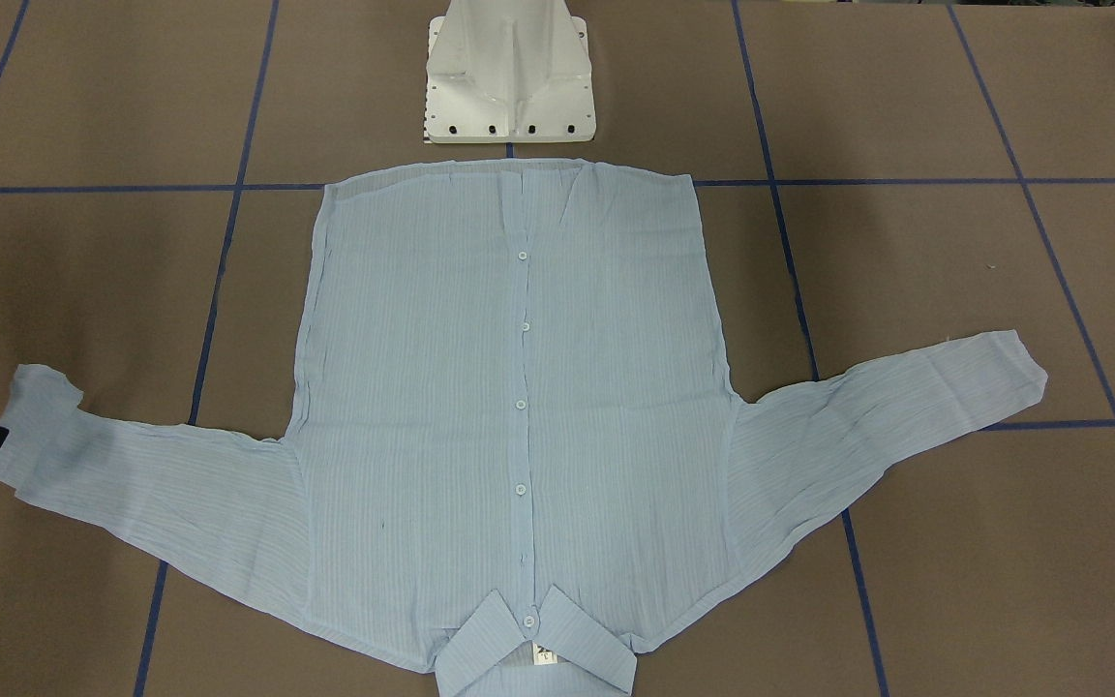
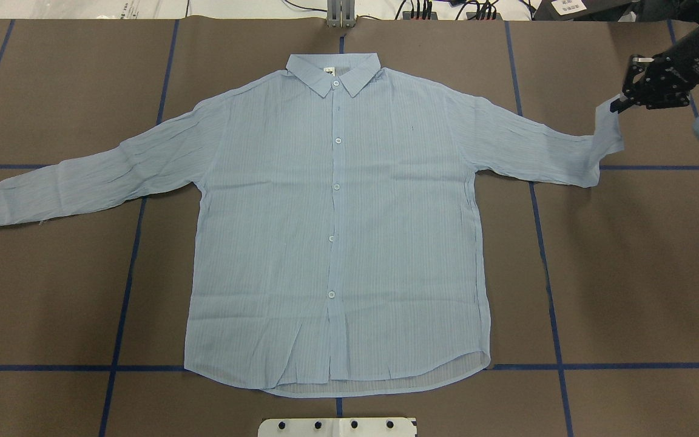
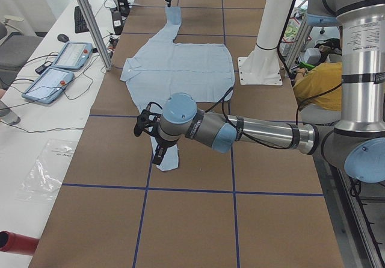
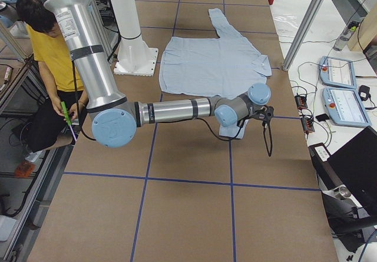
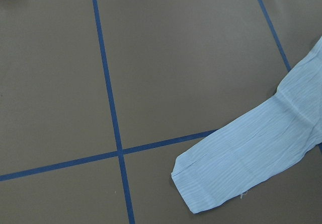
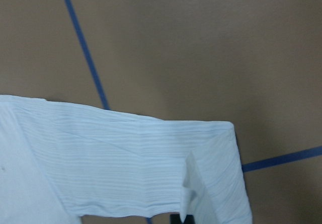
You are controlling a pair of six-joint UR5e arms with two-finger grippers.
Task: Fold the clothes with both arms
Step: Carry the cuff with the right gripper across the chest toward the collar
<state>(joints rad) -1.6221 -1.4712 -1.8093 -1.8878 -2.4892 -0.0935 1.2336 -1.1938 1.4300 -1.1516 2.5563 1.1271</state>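
1. Has the shirt (image 2: pixel 337 212) spread flat and front up in the middle of the table (image 2: pixel 628 273), closed down the front with small white buttons (image 2: pixel 336 186).
2. Points the collar (image 2: pixel 332 70) toward the far edge, away from the white pedestal base (image 1: pixel 509 73), with the hem just beside that base but not touching it.
3. Stretches 2 sleeves out to opposite sides, each crossing blue tape lines (image 2: pixel 131 261) on the brown surface.
4. Pinches the right cuff (image 2: pixel 607 130), at the end of the right-side sleeve (image 2: pixel 531 149), with the right tool (image 2: pixel 616 106), closed on the fabric at its upper corner.
5. Holds that cuff raised off the table and curled, with the rest of the sleeve lying flat.
6. Shows, from the right wrist, the raised cuff edge close up with 1 corner folded over.
7. Hangs the left tool (image 3: pixel 153 141) above the end of the left-side sleeve (image 2: pixel 94 176), in sight only from the side camera. Keeps it open, not touching the cloth.
8. Reaches there with the left arm (image 3: pixel 264 132) stretched high across the table.
9. Shows, from the left wrist, the left cuff (image 5: pixel 201 183) flat on the table, near a crossing of 2 tape lines.
10. Includes a person in a yellow top (image 4: pixel 50 44) beside the table on the robot's side, and 2 control tablets (image 3: pixel 72 54) on a white bench across from the robot.
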